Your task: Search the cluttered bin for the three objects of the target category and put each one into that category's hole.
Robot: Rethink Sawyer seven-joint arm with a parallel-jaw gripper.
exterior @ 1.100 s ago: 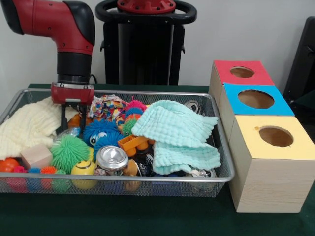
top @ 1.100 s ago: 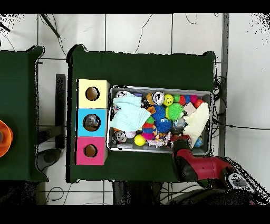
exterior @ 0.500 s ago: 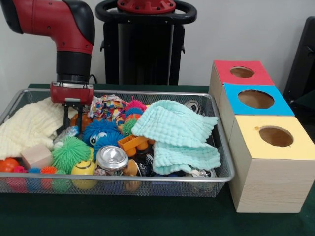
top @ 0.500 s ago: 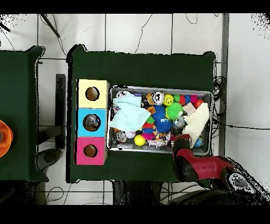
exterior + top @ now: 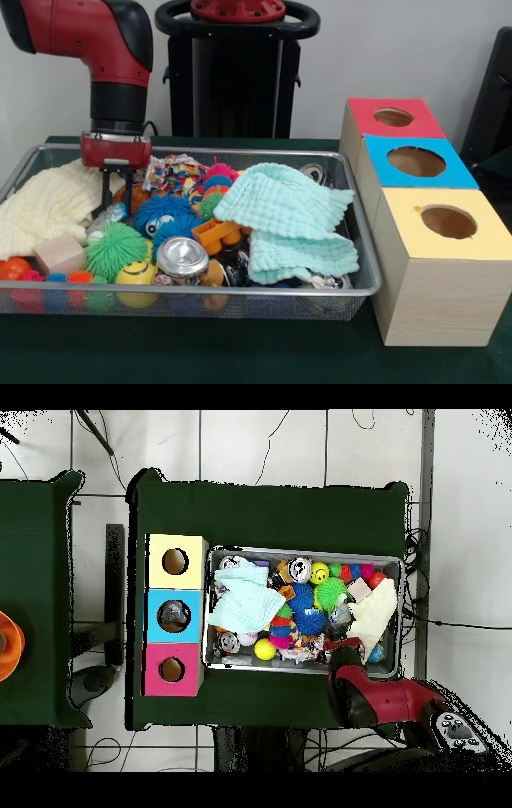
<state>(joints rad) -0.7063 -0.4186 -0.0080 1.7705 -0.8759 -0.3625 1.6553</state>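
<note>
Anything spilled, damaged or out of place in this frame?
Nothing stands out. The clutter all sits inside the wire bin, with none on the table. The three boxes stand squarely in a row beside it. The gripper hangs among the toys near the cream cloth.

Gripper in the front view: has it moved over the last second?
No. The gripper has stayed almost still against the bin's far rim, over the cream cloth.
</note>
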